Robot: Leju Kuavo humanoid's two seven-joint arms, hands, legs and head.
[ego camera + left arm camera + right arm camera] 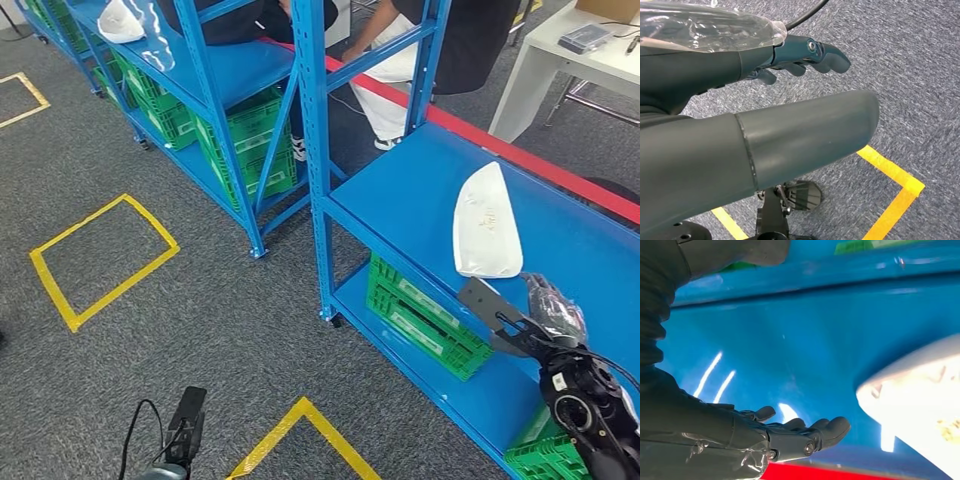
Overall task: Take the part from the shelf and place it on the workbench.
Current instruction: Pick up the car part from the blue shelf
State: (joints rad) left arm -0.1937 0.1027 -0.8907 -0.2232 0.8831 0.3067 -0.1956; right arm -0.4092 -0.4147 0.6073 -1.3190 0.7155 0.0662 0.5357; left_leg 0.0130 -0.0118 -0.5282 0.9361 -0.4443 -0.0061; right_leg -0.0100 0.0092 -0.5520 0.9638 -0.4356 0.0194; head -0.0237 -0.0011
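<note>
White moulded plastic part [486, 222] lying on the blue metal shelf [589, 250], my right hand [791, 432] near it, fingers spread, holding nothing, my left hand [806, 55] empty, fingers extended, over grey carpet [911, 75].

The head camera looked forward and down from high over the blue shelf [423, 200], the left wrist camera looked close along the left hand [806, 55] at the grey carpet [911, 90], and the right wrist camera skimmed the same shelf, sharing the white part [485, 225] at four o'clock.
</note>
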